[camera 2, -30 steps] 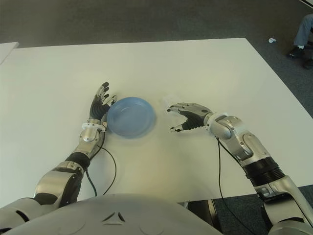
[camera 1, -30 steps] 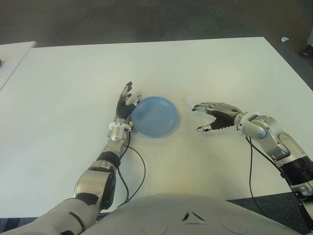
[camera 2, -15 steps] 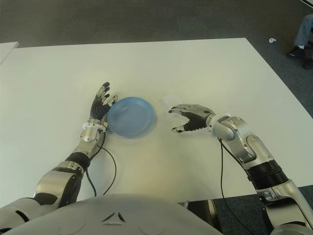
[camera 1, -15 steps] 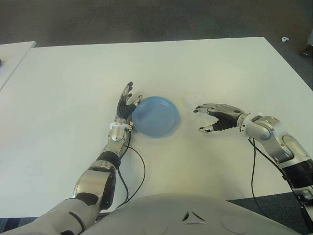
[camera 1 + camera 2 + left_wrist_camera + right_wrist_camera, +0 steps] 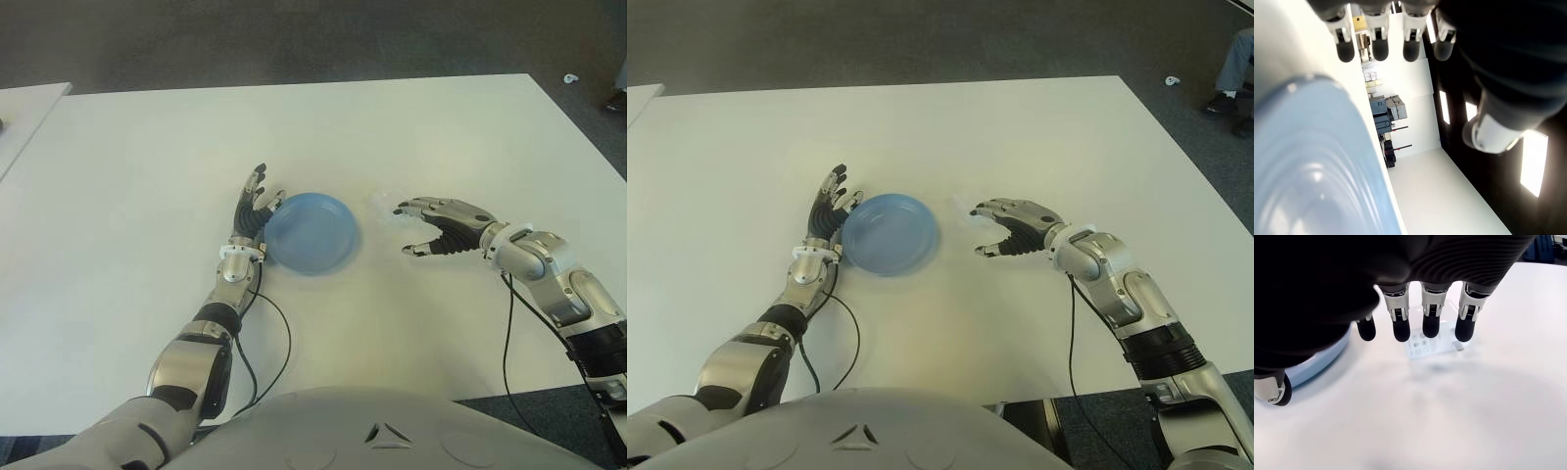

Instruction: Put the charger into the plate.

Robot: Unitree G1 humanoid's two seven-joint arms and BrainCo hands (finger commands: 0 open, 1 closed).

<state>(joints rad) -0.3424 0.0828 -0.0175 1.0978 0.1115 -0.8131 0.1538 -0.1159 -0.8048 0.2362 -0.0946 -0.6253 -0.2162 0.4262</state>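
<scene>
A round blue plate [image 5: 312, 233] lies empty near the middle of the white table [image 5: 411, 127]. The charger [image 5: 381, 201], a small flat white block, lies on the table just right of the plate. In the right wrist view the charger [image 5: 1431, 344] shows past the fingertips, untouched, with the plate [image 5: 1317, 363] off to one side. My right hand [image 5: 404, 231] hovers open, its fingers spread and arched just short of the charger. My left hand [image 5: 257, 201] stays open, fingers straight, against the plate's left rim.
A second white table's corner [image 5: 27, 110] shows at the far left. Dark carpet lies beyond the table's far edge, with a small white scrap [image 5: 570, 78] on it. A person's leg and shoe [image 5: 1231, 69] show at the far right. Black cables [image 5: 285, 345] trail from both forearms.
My right hand has drifted slightly right and away from me, its fingertips now level with the charger, which shows more plainly. The left hand and the plate have not moved.
</scene>
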